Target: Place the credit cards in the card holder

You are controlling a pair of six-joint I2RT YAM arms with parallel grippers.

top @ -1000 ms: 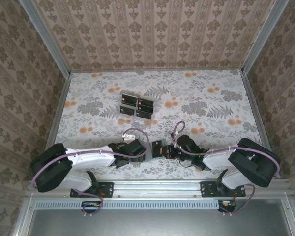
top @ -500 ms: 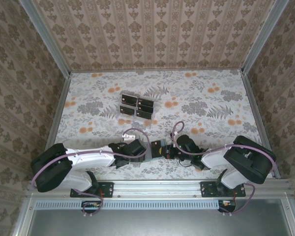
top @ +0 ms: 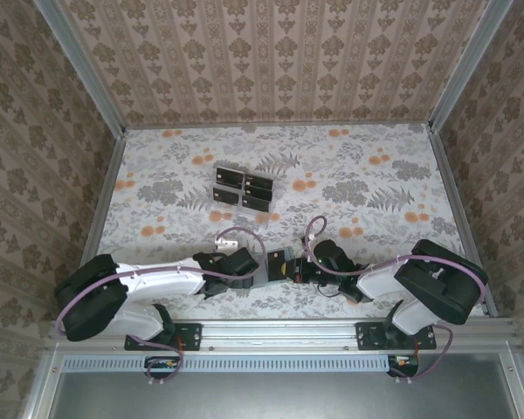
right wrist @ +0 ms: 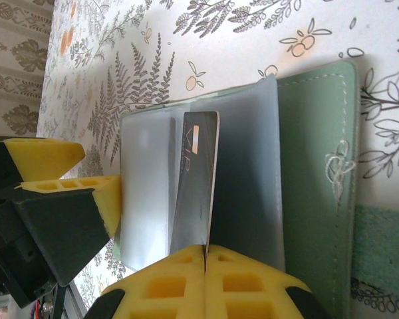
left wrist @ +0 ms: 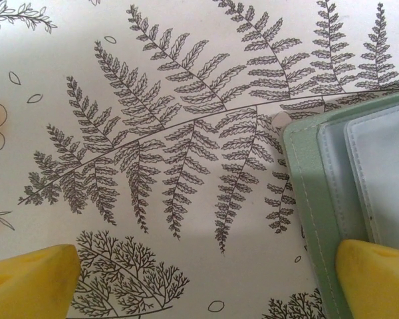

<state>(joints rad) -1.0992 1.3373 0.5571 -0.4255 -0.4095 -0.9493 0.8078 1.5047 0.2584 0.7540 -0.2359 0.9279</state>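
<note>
We are looking down on a flower-patterned table (top: pixel 375 175), with the left arm (top: pixel 157 281) and the right arm (top: pixel 384 278) lying low along its near edge and reaching toward each other. Between them the grey-green card holder (right wrist: pixel 312 166) is lying open and flat on the table, its clear inner sleeves (right wrist: pixel 246 179) showing. The left hand (left wrist: pixel 199 279) is hanging spread wide over the holder's left edge and gripping nothing, with one yellow fingertip (left wrist: pixel 376 272) sitting right at the holder's green border. The right hand (right wrist: pixel 205 256) is closed tight on a black credit card (right wrist: pixel 196 179), pinching its near end while the card is held nearly flat over the sleeves. The other credit cards (top: pixel 243 188) are sitting together farther back on the table, well apart from both hands.
</note>
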